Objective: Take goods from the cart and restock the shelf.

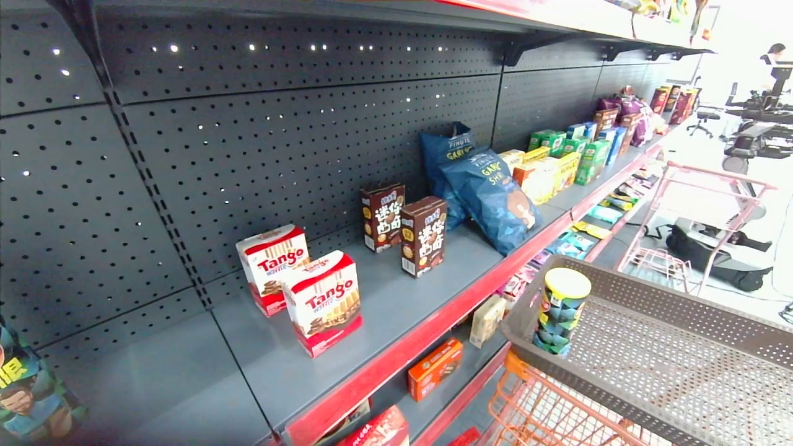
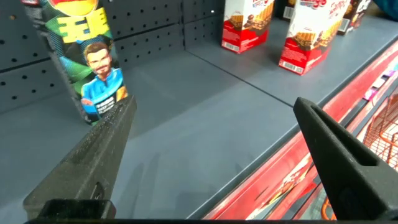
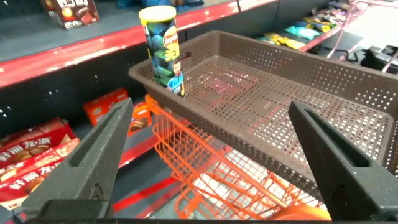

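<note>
Left pincer open, empty, over shelf near front edge. Chip can upright on shelf by back panel, apart from pincer. Right pincer open, empty, above cart basket. Second chip can upright in basket corner nearest shelf. Wafer boxes farther along shelf.
</note>
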Controlling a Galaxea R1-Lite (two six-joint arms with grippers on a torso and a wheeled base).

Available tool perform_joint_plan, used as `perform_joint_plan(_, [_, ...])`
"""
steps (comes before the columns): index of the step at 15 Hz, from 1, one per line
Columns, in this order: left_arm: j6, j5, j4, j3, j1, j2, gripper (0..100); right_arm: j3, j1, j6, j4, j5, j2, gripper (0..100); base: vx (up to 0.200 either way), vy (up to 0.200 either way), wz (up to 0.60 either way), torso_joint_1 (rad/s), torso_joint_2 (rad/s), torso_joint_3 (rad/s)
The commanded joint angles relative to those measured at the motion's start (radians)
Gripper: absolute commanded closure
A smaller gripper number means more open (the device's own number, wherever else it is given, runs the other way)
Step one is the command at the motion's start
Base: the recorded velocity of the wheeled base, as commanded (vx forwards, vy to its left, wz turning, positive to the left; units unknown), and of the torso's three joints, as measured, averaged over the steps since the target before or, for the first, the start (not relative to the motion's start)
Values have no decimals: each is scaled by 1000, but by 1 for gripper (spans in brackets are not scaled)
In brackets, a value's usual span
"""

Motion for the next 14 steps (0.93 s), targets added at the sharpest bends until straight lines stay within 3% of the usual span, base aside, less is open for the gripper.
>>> perform_joint_plan(1, [1,-2,0,0,0,0,0,-299,28,8,72,25,233,0,0,0,0,0,0,0])
perform_joint_plan(3, [2,-4,0,0,-2,0,0,-462,34,22,166,31,429,0,0,0,0,0,0,0])
perform_joint_plan(5, [2,-2,0,0,0,0,0,-472,59,63,206,46,561,0,0,0,0,0,0,0])
perform_joint_plan(7, [1,-2,0,0,0,0,0,-436,77,0,152,43,727,0,0,0,0,0,0,0])
perform_joint_plan(11, [-1,-1,0,0,-2,0,0,-301,126,-66,-251,48,1055,0,0,0,0,0,0,0])
perform_joint_plan(14, [-1,-1,0,0,-2,0,0,-307,148,-63,-394,60,1234,0,0,0,0,0,0,0])
